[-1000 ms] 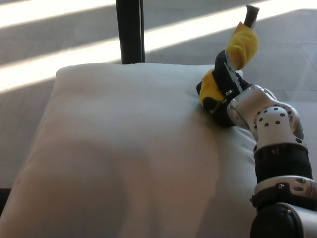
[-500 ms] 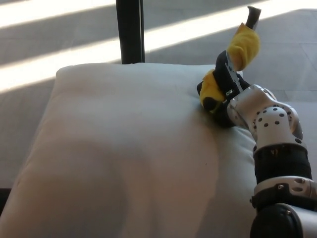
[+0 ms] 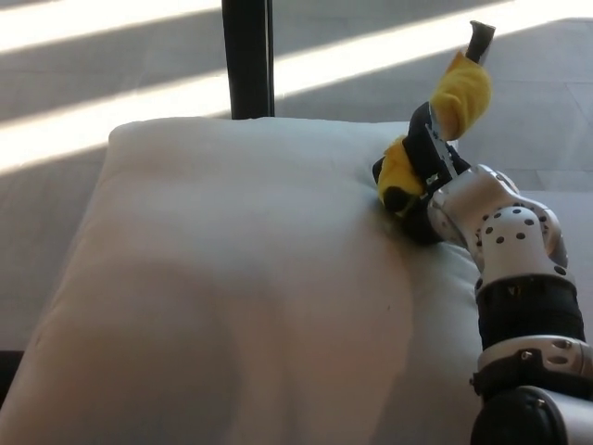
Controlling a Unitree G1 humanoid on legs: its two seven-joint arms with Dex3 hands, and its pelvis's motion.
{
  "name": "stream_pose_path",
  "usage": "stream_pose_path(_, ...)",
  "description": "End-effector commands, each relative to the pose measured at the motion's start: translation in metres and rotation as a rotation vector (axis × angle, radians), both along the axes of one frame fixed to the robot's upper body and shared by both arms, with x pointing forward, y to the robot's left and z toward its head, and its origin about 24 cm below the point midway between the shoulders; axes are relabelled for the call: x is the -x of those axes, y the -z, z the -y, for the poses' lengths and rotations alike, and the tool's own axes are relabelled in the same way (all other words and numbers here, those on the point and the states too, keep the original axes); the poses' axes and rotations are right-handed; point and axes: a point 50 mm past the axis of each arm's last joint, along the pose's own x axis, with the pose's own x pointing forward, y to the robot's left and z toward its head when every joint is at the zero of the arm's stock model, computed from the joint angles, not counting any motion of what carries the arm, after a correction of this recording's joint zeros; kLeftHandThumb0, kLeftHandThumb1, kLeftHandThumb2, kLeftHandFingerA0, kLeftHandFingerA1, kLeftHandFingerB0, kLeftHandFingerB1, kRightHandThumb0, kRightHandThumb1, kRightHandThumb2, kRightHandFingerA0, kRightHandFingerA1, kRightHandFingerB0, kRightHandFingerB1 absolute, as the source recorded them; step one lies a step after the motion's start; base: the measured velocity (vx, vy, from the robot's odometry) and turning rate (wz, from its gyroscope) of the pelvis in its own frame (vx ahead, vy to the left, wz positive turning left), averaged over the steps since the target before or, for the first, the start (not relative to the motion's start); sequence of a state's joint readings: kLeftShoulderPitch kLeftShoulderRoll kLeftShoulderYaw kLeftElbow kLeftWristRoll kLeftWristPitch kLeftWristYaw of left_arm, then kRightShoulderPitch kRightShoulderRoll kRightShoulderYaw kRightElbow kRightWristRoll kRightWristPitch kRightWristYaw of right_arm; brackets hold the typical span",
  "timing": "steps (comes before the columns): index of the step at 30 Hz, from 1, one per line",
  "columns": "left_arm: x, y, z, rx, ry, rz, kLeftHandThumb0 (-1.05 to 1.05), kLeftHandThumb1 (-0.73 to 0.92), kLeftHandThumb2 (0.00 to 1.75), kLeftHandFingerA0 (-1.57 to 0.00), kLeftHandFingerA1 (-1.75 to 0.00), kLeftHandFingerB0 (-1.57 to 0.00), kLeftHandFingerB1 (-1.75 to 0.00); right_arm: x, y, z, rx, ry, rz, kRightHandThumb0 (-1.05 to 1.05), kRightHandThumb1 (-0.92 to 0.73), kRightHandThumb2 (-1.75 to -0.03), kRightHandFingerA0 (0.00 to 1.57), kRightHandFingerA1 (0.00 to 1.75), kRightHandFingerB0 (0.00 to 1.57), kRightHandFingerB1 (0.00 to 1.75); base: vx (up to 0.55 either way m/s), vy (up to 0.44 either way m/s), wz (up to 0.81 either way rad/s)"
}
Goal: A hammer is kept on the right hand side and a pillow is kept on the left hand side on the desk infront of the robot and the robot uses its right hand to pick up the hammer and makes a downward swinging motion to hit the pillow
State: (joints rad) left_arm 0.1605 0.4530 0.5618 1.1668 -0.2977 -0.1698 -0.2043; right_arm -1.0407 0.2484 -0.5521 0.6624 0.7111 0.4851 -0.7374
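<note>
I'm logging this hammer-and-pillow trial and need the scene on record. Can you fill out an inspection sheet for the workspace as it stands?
Surface: desk hidden under the pillow.
Job's things: white pillow fills the view; yellow-gripped hammer tilted, upper end up and away.
Clutter: nothing seen.
Hands: right hand shut on the hammer at the pillow's far right corner; left hand not in view.
Cables: nothing seen.
Surroundings: sunlit striped floor; dark post behind the pillow.

Grey floor (image 3: 111,56) ran behind, w/ bright diagonal sunlight bands (image 3: 139,102) across it; dark vertical post (image 3: 247,56) stood at top centre.
</note>
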Motion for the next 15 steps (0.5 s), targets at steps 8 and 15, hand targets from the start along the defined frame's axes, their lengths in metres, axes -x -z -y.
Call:
stream_pose_path(8, -0.029, -0.027, -0.017, -0.015, 0.121, 0.126, -0.74, 0.88, 0.66, -0.73, -0.63, -0.75, -0.5, 0.007, -0.01, -0.012, 0.073, -0.126, 0.115, -0.34, -0.83, -0.8, 1.07, 1.75, 0.84, 1.75, 0.0, 0.0, 0.0)
stream_pose_path(15, -0.025, -0.025, -0.017, -0.006, 0.115, 0.103, -0.74, 0.9, 0.67, -0.73, -0.61, -0.72, -0.49, 0.01, -0.007, -0.004, 0.062, -0.127, 0.109, -0.41, -0.92, -0.74, 1.03, 1.75, 0.81, 1.72, 0.0, 0.0, 0.0)
